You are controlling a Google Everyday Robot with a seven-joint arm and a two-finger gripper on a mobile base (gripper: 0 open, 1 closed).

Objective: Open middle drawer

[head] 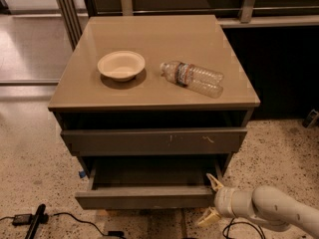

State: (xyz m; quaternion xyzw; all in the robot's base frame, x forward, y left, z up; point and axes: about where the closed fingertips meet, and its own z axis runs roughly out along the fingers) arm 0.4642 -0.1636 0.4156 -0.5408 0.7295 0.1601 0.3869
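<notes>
The middle drawer (144,197) is standing pulled out at 6 o'clock beneath the bench (159,91), with its interior lying in shadow. The tool (210,199) is sitting at 5 o'clock, at the drawer front's right end. Its fingers (214,181) are spreading above and below that edge, and contact is hard to make out. The arm (279,212) is running off frame. A bowl (121,65) and a bottle (192,77) are resting on the bench.

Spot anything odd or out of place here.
The plastic bottle lies on its side on the cabinet top. Pale scratches mark the top drawer front. The gripper is at the right end of the open middle drawer.
</notes>
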